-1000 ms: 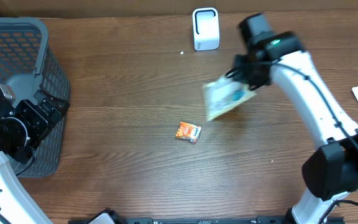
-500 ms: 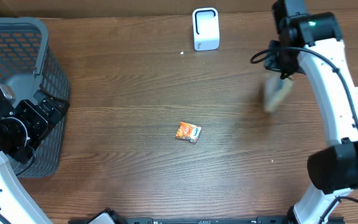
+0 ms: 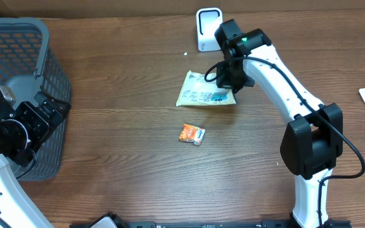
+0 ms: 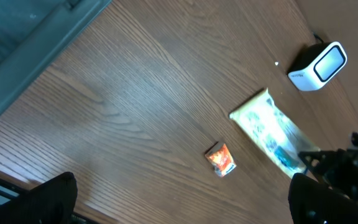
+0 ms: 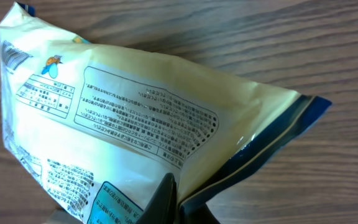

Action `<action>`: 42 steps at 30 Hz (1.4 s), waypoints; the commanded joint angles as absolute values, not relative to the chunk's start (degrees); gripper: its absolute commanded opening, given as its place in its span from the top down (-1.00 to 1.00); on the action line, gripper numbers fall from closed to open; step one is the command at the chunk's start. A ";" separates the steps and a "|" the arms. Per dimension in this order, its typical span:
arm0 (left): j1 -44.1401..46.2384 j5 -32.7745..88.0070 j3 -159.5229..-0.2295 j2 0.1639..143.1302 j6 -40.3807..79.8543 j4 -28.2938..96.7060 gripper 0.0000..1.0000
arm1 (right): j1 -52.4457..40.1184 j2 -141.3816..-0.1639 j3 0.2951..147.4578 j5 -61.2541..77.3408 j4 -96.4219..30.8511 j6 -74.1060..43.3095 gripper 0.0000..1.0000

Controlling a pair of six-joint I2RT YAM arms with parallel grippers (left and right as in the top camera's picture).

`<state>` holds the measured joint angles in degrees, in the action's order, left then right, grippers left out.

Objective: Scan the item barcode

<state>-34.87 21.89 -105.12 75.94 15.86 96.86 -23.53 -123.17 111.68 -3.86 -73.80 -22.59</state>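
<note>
Clenching the right gripper (image 3: 232,80) on the blue sealed edge of the pale yellow printed plastic pouch (image 3: 204,90), holding it low over the brown wooden tabletop (image 3: 125,82) just in front of the white boxy scanner (image 3: 209,29). Judging pick-up as done and the scan as pending, with the pouch lying flat rather than facing the scanner. Showing a striped patch (image 5: 14,55), likely the barcode, only in the right wrist view; showing scanner, small orange packet (image 3: 192,134) and released left gripper (image 4: 185,199) by the grey mesh basket (image 3: 18,57) only in the others.
</note>
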 commanded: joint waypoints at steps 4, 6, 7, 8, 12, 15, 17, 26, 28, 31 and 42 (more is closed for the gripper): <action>-34.48 22.04 -104.92 75.88 14.57 96.79 -1.00 | -16.82 -120.88 124.81 -20.78 -88.86 -24.47 0.93; -34.48 22.04 -104.92 75.88 14.57 96.79 -1.00 | -14.96 -120.88 128.44 -23.18 -93.93 -24.23 0.93; -34.48 22.06 -104.92 75.88 14.57 96.79 -1.00 | -14.09 -120.88 129.95 -23.59 -96.18 -23.99 0.93; -34.48 22.04 -104.92 75.88 14.57 96.79 -1.00 | -13.28 -120.88 131.02 -23.46 -97.08 -23.51 0.93; -34.48 22.04 -104.92 75.88 14.57 96.79 -1.00 | -11.25 -120.33 131.09 -22.48 -97.06 -22.06 0.93; -34.48 22.04 -104.92 75.88 14.57 96.79 -1.00 | -10.39 -120.57 130.06 -23.33 -96.97 -22.46 0.93; -34.48 22.04 -104.92 75.88 14.57 96.79 -0.99 | -10.24 -120.57 128.31 -24.08 -96.75 -22.55 0.93; -34.48 22.04 -104.92 75.88 14.57 96.79 -1.00 | -11.25 -120.57 113.23 -22.24 -89.12 -25.76 0.93; -34.48 22.04 -104.92 75.88 14.57 96.79 -1.00 | -12.05 -120.57 110.80 -19.11 -86.50 -25.76 0.93; -34.48 22.06 -104.92 75.88 14.57 96.79 -1.00 | -13.74 -120.55 110.32 -17.82 -85.45 -25.76 0.93; -34.48 22.04 -104.92 75.88 14.57 96.79 -0.99 | -13.85 -120.44 120.25 -33.43 -95.26 -30.57 0.93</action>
<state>-34.87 21.89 -105.12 75.94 15.88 96.86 -15.75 -122.04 114.06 -24.08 -92.71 -26.11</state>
